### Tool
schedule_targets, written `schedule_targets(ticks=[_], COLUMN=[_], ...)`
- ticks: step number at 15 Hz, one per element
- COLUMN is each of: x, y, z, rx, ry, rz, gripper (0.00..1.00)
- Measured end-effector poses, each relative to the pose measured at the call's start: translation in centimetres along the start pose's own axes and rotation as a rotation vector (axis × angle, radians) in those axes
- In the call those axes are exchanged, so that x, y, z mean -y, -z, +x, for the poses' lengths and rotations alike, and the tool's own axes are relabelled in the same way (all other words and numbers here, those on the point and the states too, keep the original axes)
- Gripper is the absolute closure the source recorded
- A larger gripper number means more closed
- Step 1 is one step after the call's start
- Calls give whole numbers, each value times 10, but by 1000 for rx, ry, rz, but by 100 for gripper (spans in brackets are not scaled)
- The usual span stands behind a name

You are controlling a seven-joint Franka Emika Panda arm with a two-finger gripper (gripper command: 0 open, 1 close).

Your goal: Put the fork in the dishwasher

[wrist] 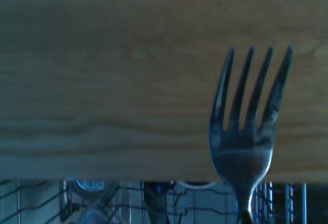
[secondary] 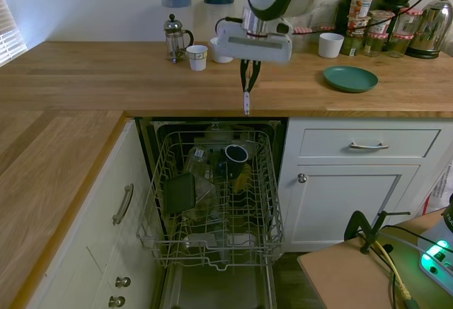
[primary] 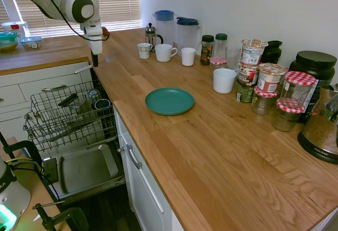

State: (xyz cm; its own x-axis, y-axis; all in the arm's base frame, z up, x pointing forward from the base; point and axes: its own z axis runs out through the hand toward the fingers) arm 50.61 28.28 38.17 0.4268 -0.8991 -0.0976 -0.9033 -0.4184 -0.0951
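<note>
A white robot arm's gripper (secondary: 247, 83) clenches the fork (secondary: 246, 102), which hangs upright, tines down, just above the wooden countertop's (secondary: 106, 76) front edge and over the open dishwasher (secondary: 212, 203), whose pulled-out wire rack holds a dark mug (secondary: 236, 155). A teal plate (secondary: 350, 78) sits farther along the counter. Jar labels by the wall are too small to read.

Teal plate (primary: 169, 101) on wooden countertop (primary: 222, 151) — mugs, jars, kettle behind.
</note>
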Motion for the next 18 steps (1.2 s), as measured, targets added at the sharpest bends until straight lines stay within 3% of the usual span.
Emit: schedule_targets(ticks=[2, 9, 14, 18], x=[-25, -52, -112, -146], y=[-24, -40, -97, -158], z=[-21, -83, -127, -125], rx=[3, 27, 45, 40], ry=[16, 27, -21, -32], rz=[-4, -3, -69, -126], gripper=[100, 100, 100, 100])
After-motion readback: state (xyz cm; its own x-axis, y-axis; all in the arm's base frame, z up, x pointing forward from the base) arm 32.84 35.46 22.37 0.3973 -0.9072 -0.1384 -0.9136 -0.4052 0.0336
